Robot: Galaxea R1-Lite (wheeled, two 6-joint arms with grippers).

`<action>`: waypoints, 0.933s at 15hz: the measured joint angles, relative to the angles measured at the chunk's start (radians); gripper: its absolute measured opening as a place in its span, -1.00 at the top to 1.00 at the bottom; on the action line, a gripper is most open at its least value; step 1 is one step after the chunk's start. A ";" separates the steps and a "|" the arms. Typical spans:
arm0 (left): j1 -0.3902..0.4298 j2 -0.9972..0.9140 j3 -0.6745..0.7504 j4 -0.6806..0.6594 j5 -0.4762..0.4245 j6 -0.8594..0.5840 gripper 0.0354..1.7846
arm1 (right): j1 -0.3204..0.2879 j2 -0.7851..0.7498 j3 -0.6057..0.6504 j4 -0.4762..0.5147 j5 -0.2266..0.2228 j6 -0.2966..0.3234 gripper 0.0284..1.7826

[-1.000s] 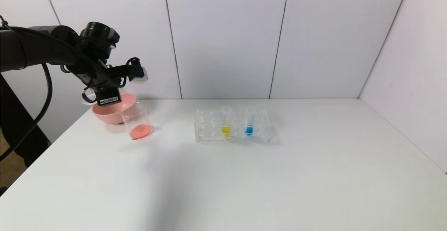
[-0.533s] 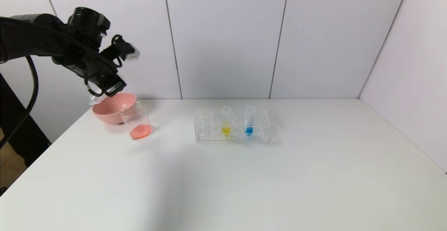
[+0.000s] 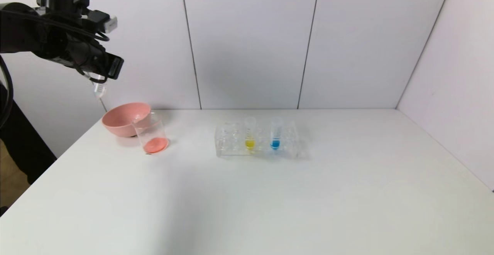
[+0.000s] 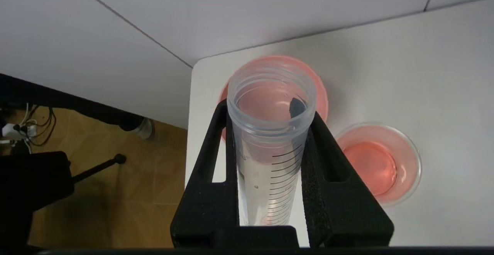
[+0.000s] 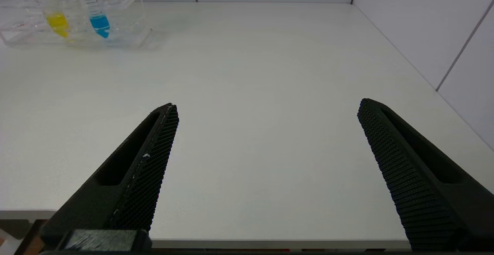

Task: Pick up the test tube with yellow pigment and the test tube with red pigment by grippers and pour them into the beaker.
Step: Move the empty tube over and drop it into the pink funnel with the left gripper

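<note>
the right gripper [image 5: 266, 108], black with two long pointed textured fingers, hangs low over the near edge of the white desk [image 3: 270, 201], its jaws spread wide with only bare desk between them.

farther in, toward the far edge and about midway along it, stands the clear plastic tube rack [image 3: 256, 139]. in it the slim clear test tube with yellow pigment [image 3: 249, 133] stands upright, bright yellow liquid in its tip, and just beside it on the right side a like tube with blue liquid [image 3: 275, 133] stands upright too. the right wrist view shows the same pair in the rack [image 5: 73, 19], yellow [image 5: 54, 16] next to blue [image 5: 94, 12].

toward the far left corner sits the small clear thin-walled beaker [image 3: 151, 133], with a shallow layer of red-orange liquid in its bottom. it stands just in front of the round pink bowl [image 3: 125, 118] and seems to touch it, though the head view does not settle that.

high above that corner, well clear of the bowl, the left gripper [image 3: 101, 73] is clamped on a clear graduated tube, the test tube with red pigment [image 4: 270, 147]. its open mouth points up, away from the bowl [image 4: 320, 93] and the beaker [image 4: 380, 162]. only a faint reddish tint shows inside it.
</note>
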 joint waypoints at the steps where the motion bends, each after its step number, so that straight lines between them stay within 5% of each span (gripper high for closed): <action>1: 0.008 -0.002 0.003 -0.035 0.000 -0.051 0.51 | 0.000 0.000 0.000 0.000 0.000 0.000 -0.91; 5: 0.027 -0.001 0.032 -0.154 -0.001 -0.236 0.51 | 0.000 0.000 0.000 0.000 0.000 0.000 -0.91; 14: 0.081 0.053 0.024 -0.188 -0.001 -0.351 0.51 | 0.000 0.000 0.000 0.000 0.000 0.000 -0.91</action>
